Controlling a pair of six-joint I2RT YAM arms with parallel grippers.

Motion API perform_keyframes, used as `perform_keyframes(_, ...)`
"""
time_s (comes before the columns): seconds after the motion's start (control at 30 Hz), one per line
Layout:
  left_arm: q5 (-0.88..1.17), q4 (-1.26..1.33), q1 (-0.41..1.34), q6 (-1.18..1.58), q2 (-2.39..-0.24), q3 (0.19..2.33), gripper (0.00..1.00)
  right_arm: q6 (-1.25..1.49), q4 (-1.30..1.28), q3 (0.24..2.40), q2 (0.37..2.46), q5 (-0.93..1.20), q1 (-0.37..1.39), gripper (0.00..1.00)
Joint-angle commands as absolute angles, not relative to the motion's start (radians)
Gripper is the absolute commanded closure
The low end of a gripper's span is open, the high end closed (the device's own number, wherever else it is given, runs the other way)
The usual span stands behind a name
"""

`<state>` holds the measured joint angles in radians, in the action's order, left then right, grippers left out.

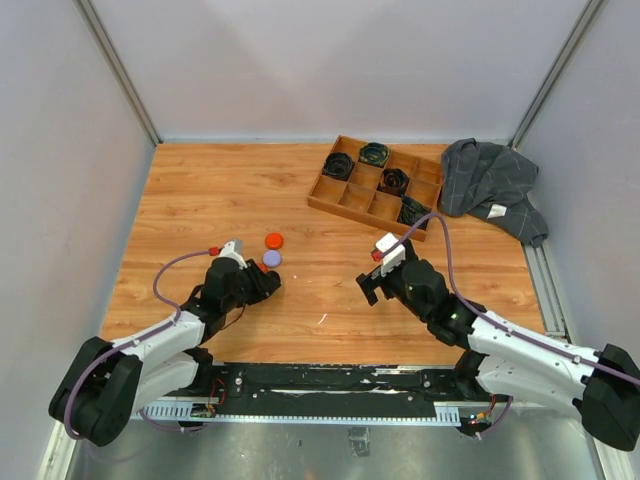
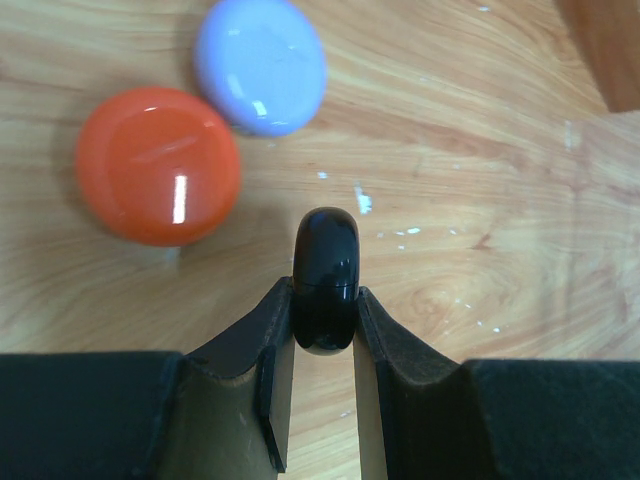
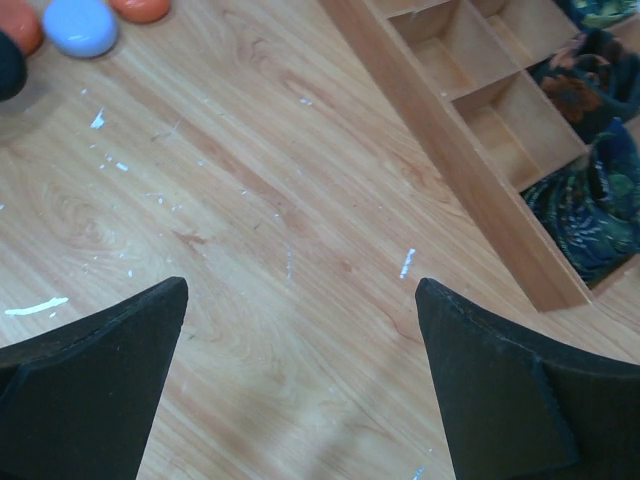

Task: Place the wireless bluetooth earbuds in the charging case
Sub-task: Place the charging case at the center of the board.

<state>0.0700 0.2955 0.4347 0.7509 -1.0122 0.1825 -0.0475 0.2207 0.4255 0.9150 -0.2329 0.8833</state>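
My left gripper (image 1: 266, 284) (image 2: 325, 305) is shut on a glossy black round charging case (image 2: 325, 262), held on its edge just above the wood. An orange round case (image 1: 274, 240) (image 2: 158, 165) and a lilac round case (image 1: 272, 259) (image 2: 261, 65) lie closed on the table just beyond it. My right gripper (image 1: 368, 288) (image 3: 300, 295) is open and empty over bare wood near the table's middle. The lilac case (image 3: 80, 25) also shows at the top left of the right wrist view. No earbuds show in any view.
A wooden compartment tray (image 1: 362, 212) (image 3: 470, 190) stands at the back right with rolled dark patterned cloths in some cells. A crumpled grey cloth (image 1: 490, 185) lies right of it. Grey walls enclose the table.
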Motion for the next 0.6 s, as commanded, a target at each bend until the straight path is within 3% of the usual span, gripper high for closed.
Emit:
perform_keyframes(0.0, 0.051, 0.246, 0.387, 0.817, -1.029, 0.166, 0.78, -0.021, 0.290, 0.389, 0.846, -0.349, 0.874, 0.02)
perform_keyframes(0.37, 0.098, 0.274, 0.303, 0.850, -1.167, 0.199, 0.67, -0.025, 0.287, 0.353, 0.776, -0.422, 0.875, 0.01)
perform_keyframes(0.57, 0.133, 0.330, 0.252, 0.848, -1.273, 0.245, 0.54, -0.023, 0.301, 0.328, 0.741, -0.439, 0.874, 0.02)
